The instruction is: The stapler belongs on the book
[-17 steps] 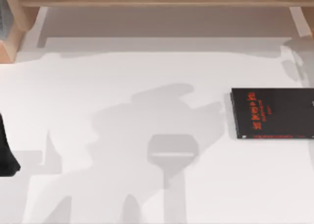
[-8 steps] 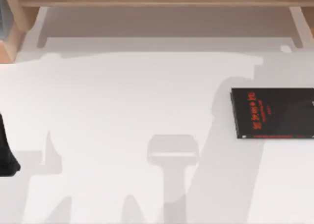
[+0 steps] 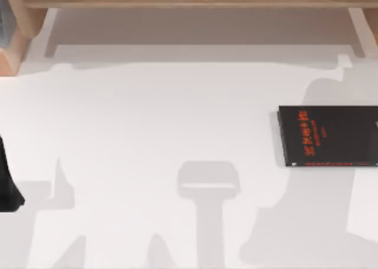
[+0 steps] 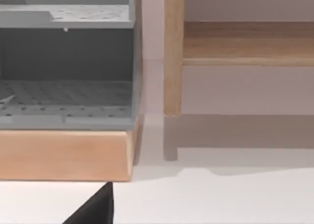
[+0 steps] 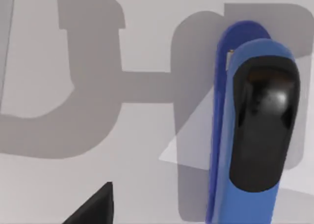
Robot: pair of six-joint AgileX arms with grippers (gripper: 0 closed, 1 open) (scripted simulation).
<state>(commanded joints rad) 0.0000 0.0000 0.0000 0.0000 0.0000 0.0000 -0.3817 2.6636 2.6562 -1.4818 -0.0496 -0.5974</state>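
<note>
While I looked down from above, the flat black rectangular book with red lettering (image 3: 328, 135) lay at the white worktop's (image 3: 147, 115) right side. From my right wrist, the bright blue blocky stapler (image 5: 255, 126) rested on the worktop; I couldn't tell either jaws' state.

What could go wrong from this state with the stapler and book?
1. In the right wrist view the stapler sits off to one side, so a grasp from here may land off-centre and tip it.
2. The book lies at the table's right side, running out of the top view; a placement near that side is hard to check.
3. The left arm is parked at the left, too far to help.
</note>
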